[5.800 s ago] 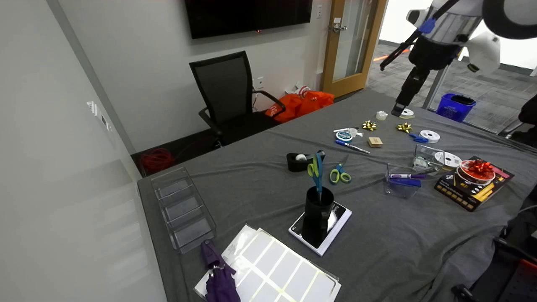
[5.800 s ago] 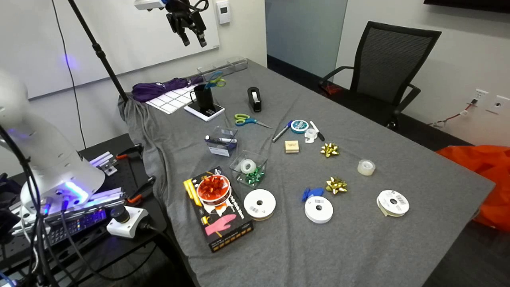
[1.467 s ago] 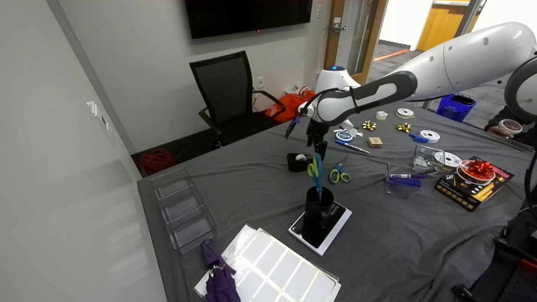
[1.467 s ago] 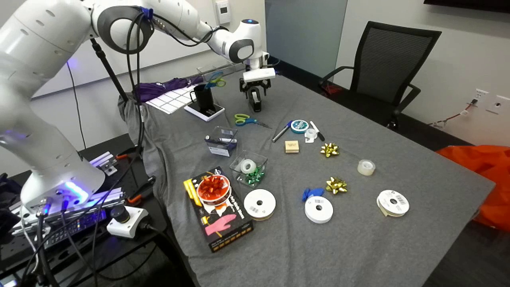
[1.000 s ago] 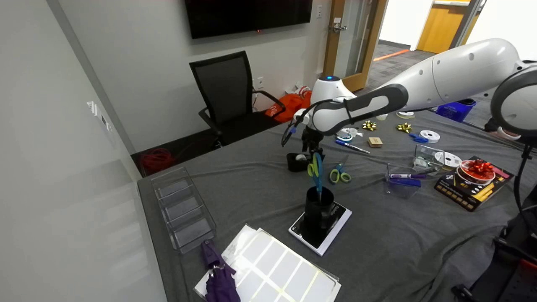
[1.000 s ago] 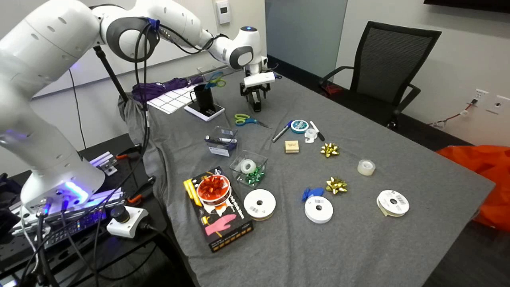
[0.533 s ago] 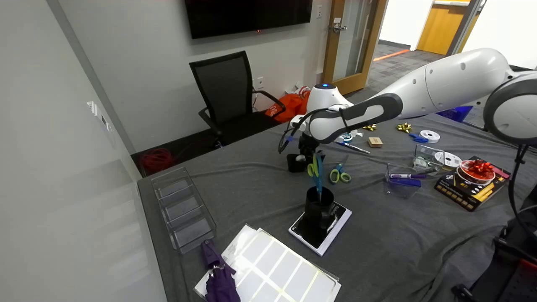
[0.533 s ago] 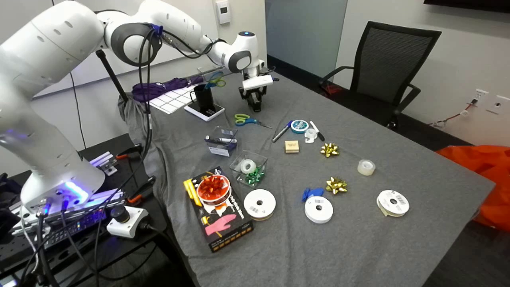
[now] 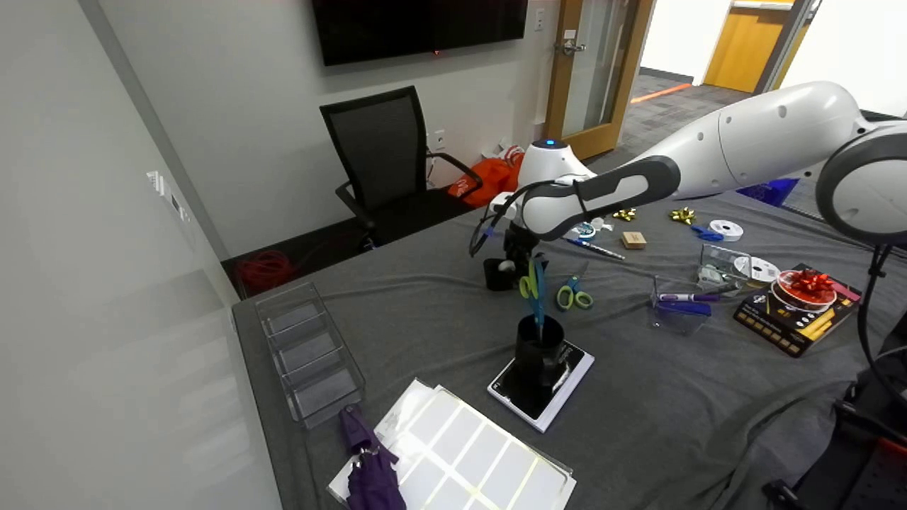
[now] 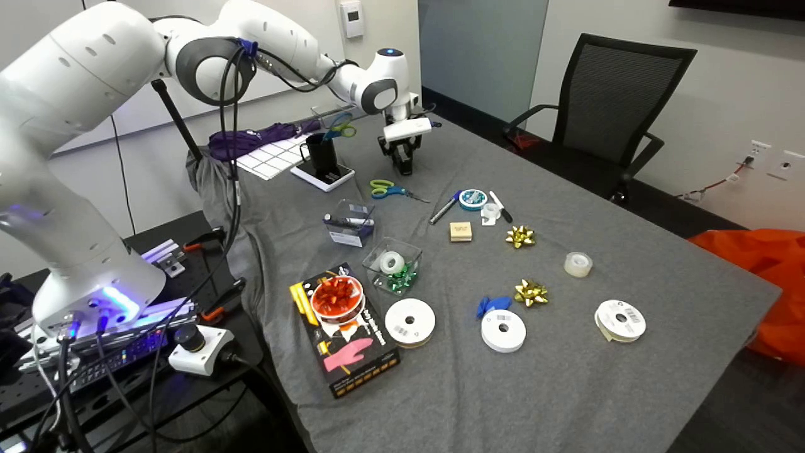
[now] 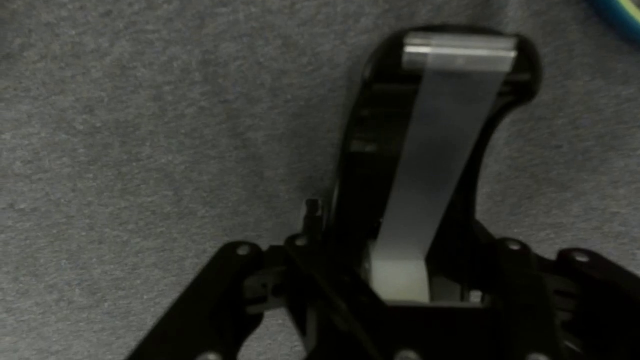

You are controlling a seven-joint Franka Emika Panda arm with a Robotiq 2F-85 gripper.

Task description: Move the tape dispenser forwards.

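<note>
1. Wrist view: the tape dispenser (image 11: 375,165) lay between the fingers (image 11: 313,222), its long axis running up and slightly rightward there, cutter end (image 11: 459,52) ahead of them. They appeared to pinch its flanks near the tape roll (image 11: 399,277), so any carry forwards would, I judged, lead from there; black on black made the contact hard to read.
2. In an exterior view, upright scissors (image 9: 536,290) partly masked the cutter end, and the fingers merged into its dark body.
3. In an exterior view, that end faced the camera, just beyond the loose scissors (image 10: 396,190); whether its base touched the desk (image 10: 566,377) could not be told.
</note>
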